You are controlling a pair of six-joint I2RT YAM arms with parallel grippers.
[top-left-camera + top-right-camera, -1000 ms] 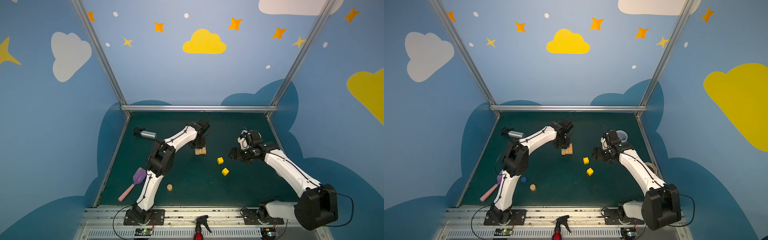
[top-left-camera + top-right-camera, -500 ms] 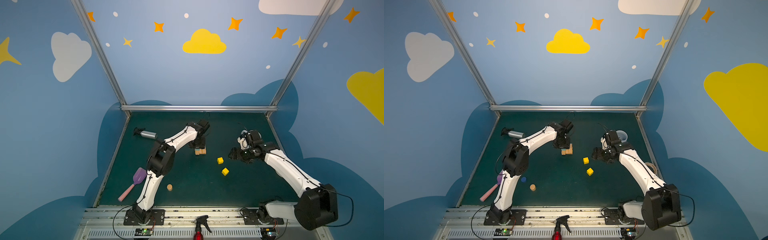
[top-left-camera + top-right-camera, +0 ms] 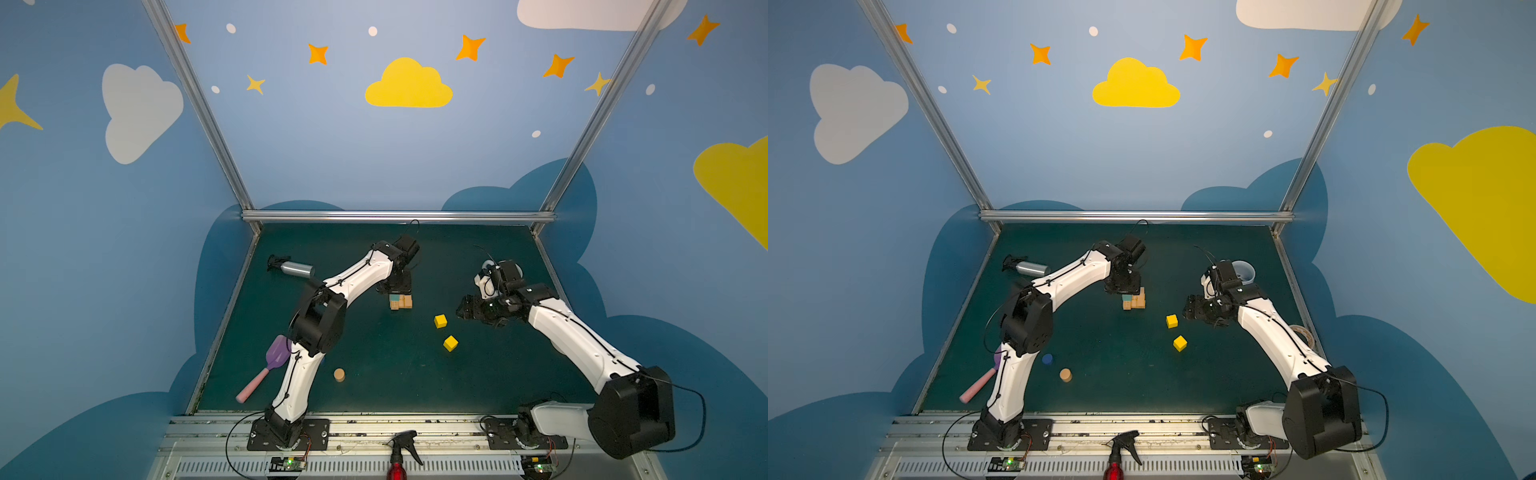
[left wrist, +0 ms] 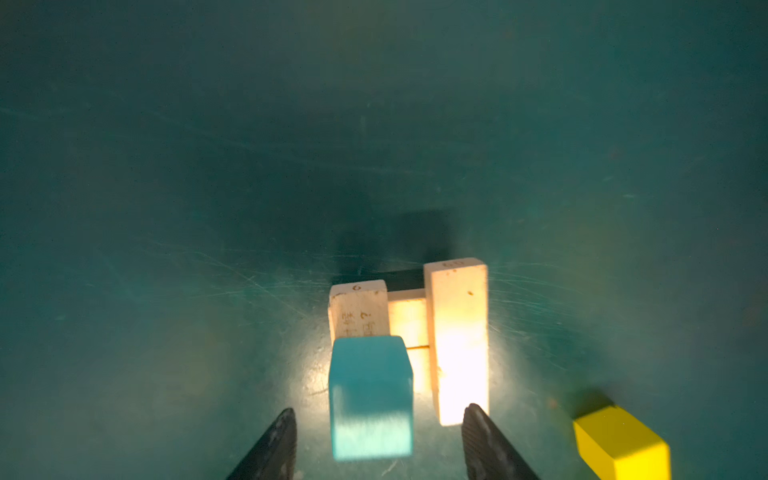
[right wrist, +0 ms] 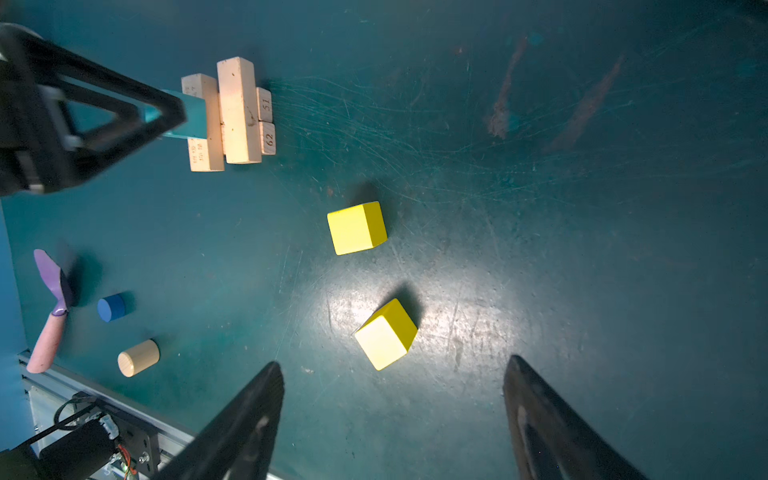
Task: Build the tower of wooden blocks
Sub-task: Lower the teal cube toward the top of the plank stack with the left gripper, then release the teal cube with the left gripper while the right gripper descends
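**Left wrist view: the teal cube (image 4: 370,395) sits on the tan planks (image 4: 457,332)**

The left gripper (image 4: 379,409) is open. Its two fingers stand one on each side of the teal cube, with a gap, and do not touch it. This little tower (image 3: 401,301) stands near the middle of the green table (image 3: 374,395). The right gripper (image 5: 393,362) is wide open and holds nothing. Two yellow cubes (image 5: 357,228) lie on the table close to it. The tan cylinder (image 5: 138,357) and the blue cylinder (image 5: 111,307) lie well apart from the tower.
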